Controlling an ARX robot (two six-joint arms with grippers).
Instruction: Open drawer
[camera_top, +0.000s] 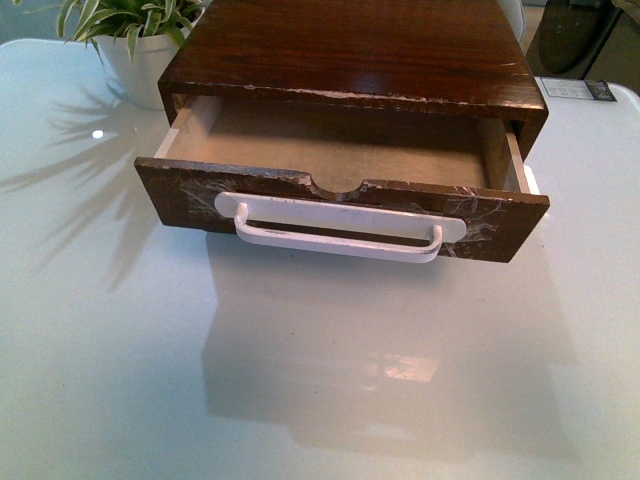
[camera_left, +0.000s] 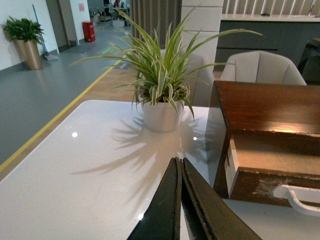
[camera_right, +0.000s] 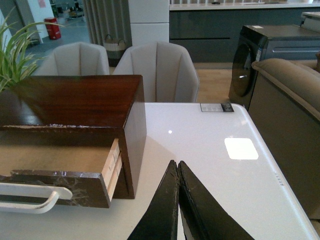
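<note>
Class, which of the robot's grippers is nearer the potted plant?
Left. The left gripper is at the drawer's plant side; the right gripper is at the drawer's far side.

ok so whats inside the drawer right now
Nothing visible: the drawer is pulled partway out, showing only its bare light tan floor. The rear part stays hidden under the cabinet top, so anything back there cannot be seen.

the drawer (camera_top: 340, 205) stands pulled out of the front of the cabinet (camera_top: 350, 50), which sits on the table (camera_top: 100, 350). the potted plant (camera_top: 135, 40) stands on the table just left of the cabinet, toward its rear. chairs (camera_right: 157, 70) stand behind the cabinet, beyond the table's far edge.
</note>
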